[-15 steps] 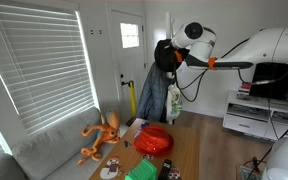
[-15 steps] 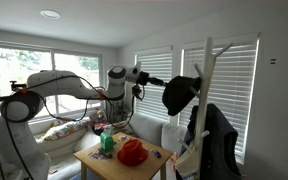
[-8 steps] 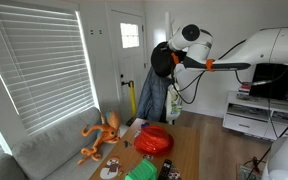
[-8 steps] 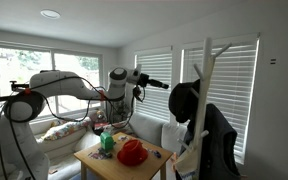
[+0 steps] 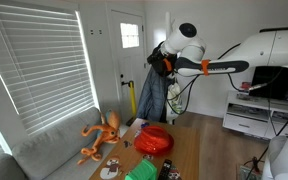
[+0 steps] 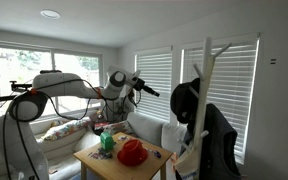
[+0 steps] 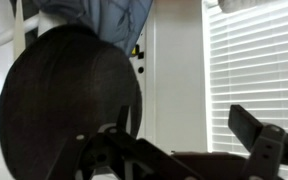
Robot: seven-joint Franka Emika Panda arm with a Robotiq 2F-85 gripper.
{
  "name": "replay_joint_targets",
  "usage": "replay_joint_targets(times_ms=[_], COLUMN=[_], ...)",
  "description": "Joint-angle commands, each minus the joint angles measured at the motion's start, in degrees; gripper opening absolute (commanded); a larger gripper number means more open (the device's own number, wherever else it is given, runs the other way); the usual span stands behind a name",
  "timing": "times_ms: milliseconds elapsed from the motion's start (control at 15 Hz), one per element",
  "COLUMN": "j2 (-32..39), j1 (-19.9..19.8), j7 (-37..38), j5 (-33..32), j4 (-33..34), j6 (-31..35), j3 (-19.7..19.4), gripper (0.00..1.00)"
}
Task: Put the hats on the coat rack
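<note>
The black hat [image 6: 185,102] hangs on a peg of the tall white coat rack [image 6: 207,62], over a dark jacket. In the wrist view the black hat [image 7: 69,95] fills the left half, just ahead of the fingers. My gripper [image 6: 150,90] is open and holds nothing. It stands a short way back from the hat, with only wall and blinds between its fingers [image 7: 252,128]. The red hat [image 5: 154,140] lies on the wooden table [image 5: 189,150], also seen as the red hat [image 6: 132,152]. My gripper [image 5: 170,64] is beside the black hat [image 5: 155,60].
A blue jacket [image 5: 156,98] hangs on the rack below the hat. An orange plush toy [image 5: 101,136] lies on the grey sofa. A small green thing [image 6: 108,142] stands on the table [image 6: 109,165]. Blinds cover the windows behind the rack.
The gripper opened and let go of the black hat, which dropped slightly and now hangs on the rack. The arm drew back from it.
</note>
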Motion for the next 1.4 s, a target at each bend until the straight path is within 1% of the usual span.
replay_joint_targets(times_ms=[0,200,267,400,533,667,733,867,1000,1067,1133,1200,1333], j2=[-1.46,-2.33,-2.53,-2.84,-2.96,-2.98,-2.77,-2.45,-2.12,-1.94,-1.79,-0.99,-0.84], j1=[3.97,6.93,5.42,6.42,7.36,8.1,8.11,7.49,6.88,6.47,6.02,5.99,5.89], j7=[-9.87,-20.51,-25.33,-34.15,-42.29,-49.25,-52.19,-57.04,-60.86,-62.51,-63.9,-60.67,-61.06], j5=[14.29,26.48,31.46,40.19,48.13,54.35,56.34,57.01,56.0,54.46,52.9,54.4,54.32], j4=[-4.09,-7.98,-9.16,-11.29,-12.72,-13.63,-13.82,-14.18,-14.46,-14.98,-15.48,-14.03,-14.29], j6=[-0.2,0.11,0.21,-0.21,-2.15,-5.6,-8.26,-14.18,-19.15,-20.55,-20.67,-19.2,-19.35], j3=[-2.26,-4.46,-3.13,-3.95,-4.69,-5.34,-5.69,-5.87,-5.93,-5.85,-5.69,-5.11,-5.13], gripper=[1.0,1.0,1.0,1.0,1.0,1.0,1.0,1.0,1.0,1.0,1.0,1.0,1.0])
